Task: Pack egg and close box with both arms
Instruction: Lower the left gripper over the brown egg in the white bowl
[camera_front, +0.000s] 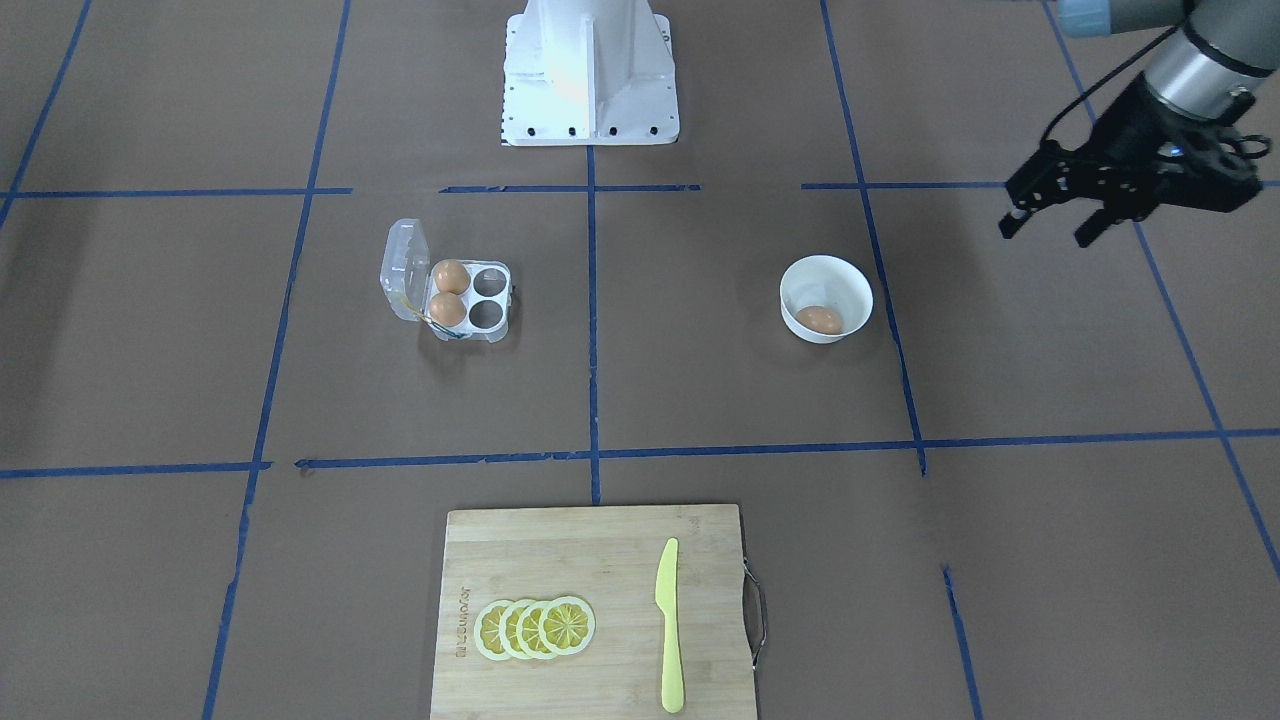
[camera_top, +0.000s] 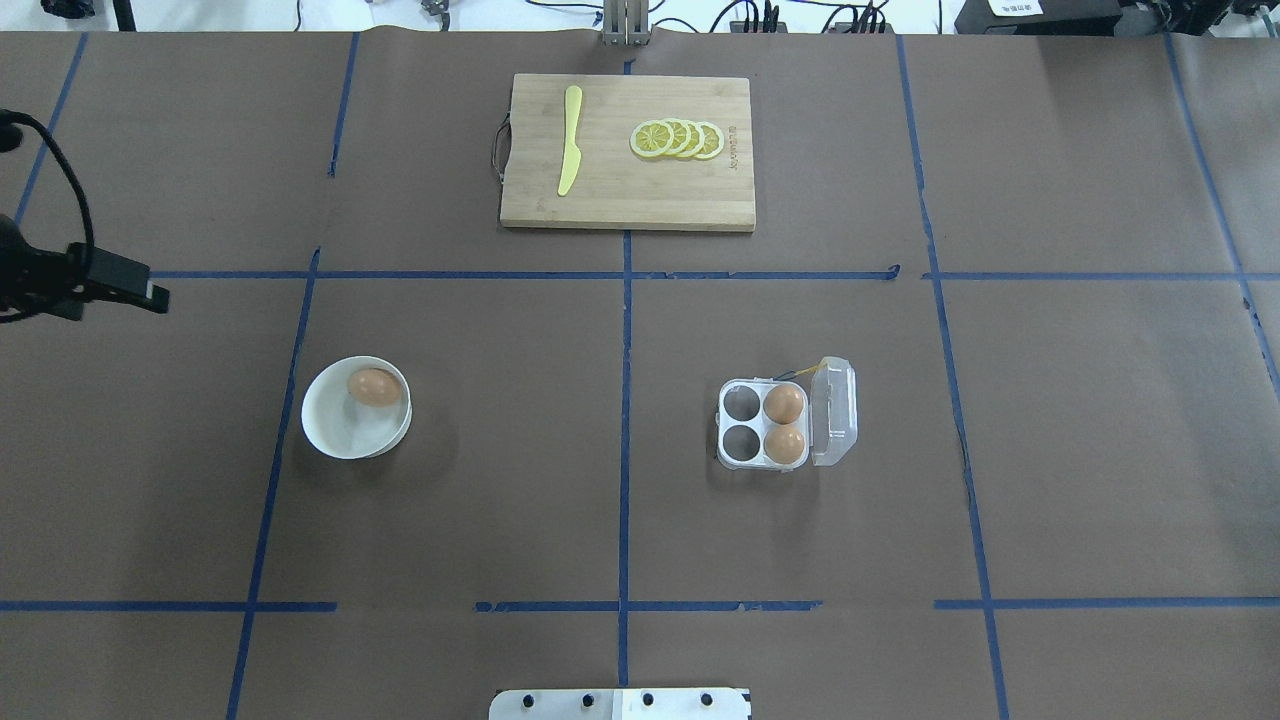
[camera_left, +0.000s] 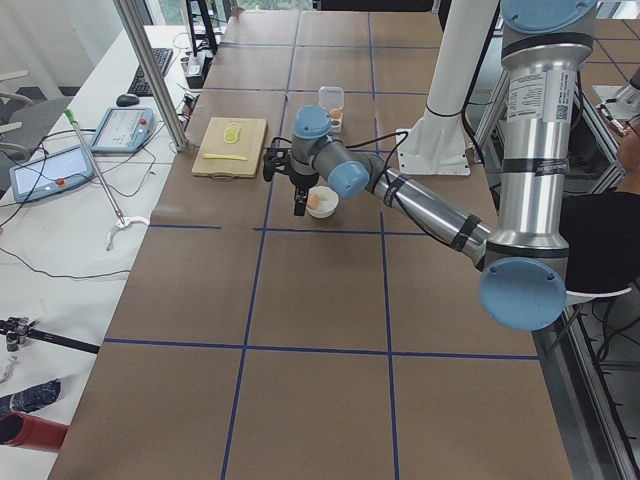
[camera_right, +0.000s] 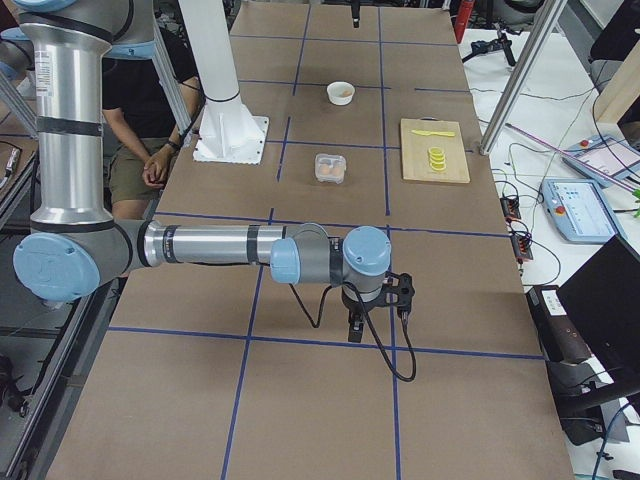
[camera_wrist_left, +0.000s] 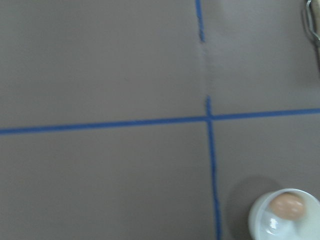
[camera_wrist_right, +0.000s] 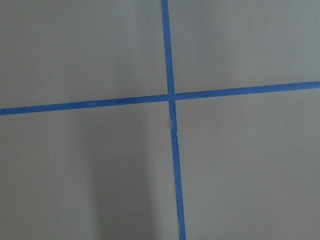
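The egg (camera_front: 820, 320) lies in a round white bowl (camera_front: 797, 278) on the robot's left half of the table; it also shows in the overhead view (camera_top: 374, 386) and the left wrist view (camera_wrist_left: 286, 206). The box (camera_front: 492, 336) stands open on the right half, lid (camera_front: 403, 265) tipped back, with two brown eggs (camera_front: 449, 292) in the cups by the hinge and two cups empty. My left gripper (camera_front: 1048, 232) is open and empty, in the air well off to the outer side of the bowl. My right gripper (camera_right: 378, 312) shows only in the exterior right view; it is open, in the air above the table.
A wooden cutting board (camera_front: 560, 560) with a yellow knife (camera_front: 668, 620) and lemon slices (camera_front: 535, 628) lies at the table's far side from the robot. The white pedestal base (camera_front: 590, 70) stands at the robot's side. Blue tape lines cross the brown table.
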